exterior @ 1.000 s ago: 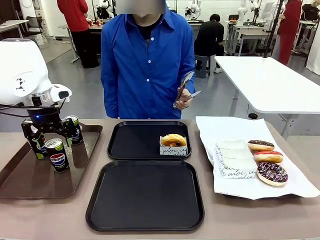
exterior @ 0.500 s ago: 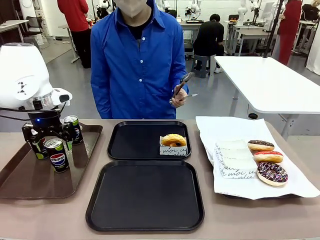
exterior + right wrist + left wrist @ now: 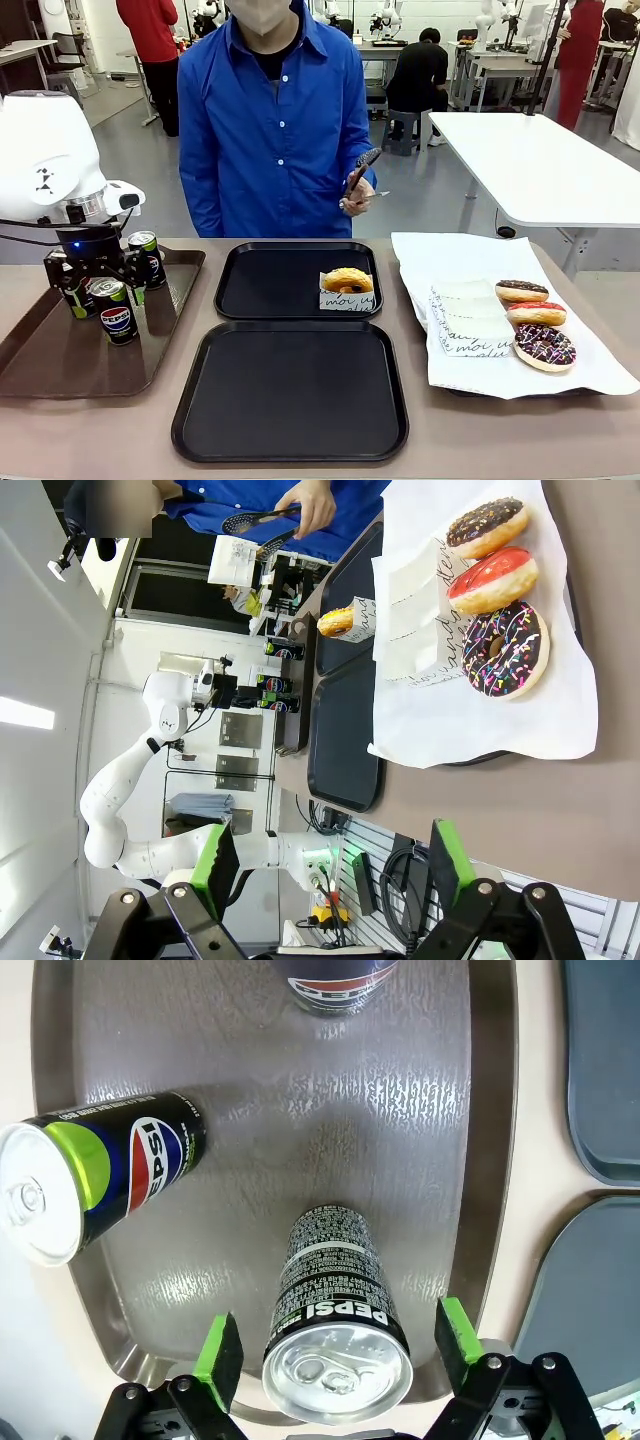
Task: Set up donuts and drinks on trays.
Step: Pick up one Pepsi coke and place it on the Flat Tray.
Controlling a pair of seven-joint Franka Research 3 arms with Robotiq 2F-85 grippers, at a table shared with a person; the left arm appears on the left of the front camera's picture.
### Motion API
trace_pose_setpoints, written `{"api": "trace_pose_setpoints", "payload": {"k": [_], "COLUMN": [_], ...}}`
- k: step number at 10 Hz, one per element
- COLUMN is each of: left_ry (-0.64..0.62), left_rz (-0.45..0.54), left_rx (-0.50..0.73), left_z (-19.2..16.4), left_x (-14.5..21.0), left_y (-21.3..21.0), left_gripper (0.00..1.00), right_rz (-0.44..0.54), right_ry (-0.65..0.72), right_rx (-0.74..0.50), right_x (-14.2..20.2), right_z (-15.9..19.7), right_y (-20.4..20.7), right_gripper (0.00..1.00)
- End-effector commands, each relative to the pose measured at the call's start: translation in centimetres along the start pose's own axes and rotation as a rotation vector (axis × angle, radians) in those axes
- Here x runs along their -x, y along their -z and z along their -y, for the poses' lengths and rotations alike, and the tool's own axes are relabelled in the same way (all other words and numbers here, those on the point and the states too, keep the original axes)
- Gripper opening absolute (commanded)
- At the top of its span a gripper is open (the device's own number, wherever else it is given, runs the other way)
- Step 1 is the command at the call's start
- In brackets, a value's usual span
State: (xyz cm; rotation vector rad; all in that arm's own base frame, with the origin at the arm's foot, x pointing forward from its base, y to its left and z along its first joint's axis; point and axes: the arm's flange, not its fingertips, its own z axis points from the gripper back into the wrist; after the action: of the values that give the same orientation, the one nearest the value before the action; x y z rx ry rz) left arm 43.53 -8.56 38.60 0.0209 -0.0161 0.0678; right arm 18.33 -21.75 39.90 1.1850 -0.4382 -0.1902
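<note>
Three black Pepsi cans stand on a brown tray (image 3: 60, 360). My left gripper (image 3: 97, 285) is open and straddles the front can (image 3: 337, 1290), its green pads (image 3: 218, 1348) level with the silver top and apart from the can's sides. The other cans stand farther back, one of them to the left (image 3: 100, 1175). A sleeved donut (image 3: 347, 282) sits on the far black tray (image 3: 270, 280); the near black tray (image 3: 290, 390) is bare. My right gripper (image 3: 333, 850) is open in the air, off to the side of the table, with nothing between its fingers.
Three donuts, chocolate (image 3: 521, 291), red (image 3: 536, 314) and sprinkled (image 3: 544, 345), lie on white paper (image 3: 450, 255) at the right beside paper sleeves (image 3: 470, 320). A person in blue stands at the far side holding tongs (image 3: 362, 172) up.
My left gripper has sunk slightly over the front can. The person has shifted a little left with the tongs.
</note>
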Motion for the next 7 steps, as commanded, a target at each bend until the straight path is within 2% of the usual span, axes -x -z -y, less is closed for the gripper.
{"api": "trace_pose_setpoints", "payload": {"k": [1,7], "left_ry": [-0.039,-0.021], "left_rz": [0.012,0.015], "left_rx": [0.028,0.026], "left_z": [0.22,0.11], "left_x": [0.20,-0.09], "left_y": [0.51,0.41], "left_gripper": [1.00,0.47], "right_rz": [0.008,0.008], "right_ry": [-0.010,-0.010], "right_rx": [-0.017,-0.017], "right_x": [-0.10,-0.10], "right_z": [0.03,0.03], "right_y": [-0.10,-0.10], "right_gripper": [1.00,1.00]}}
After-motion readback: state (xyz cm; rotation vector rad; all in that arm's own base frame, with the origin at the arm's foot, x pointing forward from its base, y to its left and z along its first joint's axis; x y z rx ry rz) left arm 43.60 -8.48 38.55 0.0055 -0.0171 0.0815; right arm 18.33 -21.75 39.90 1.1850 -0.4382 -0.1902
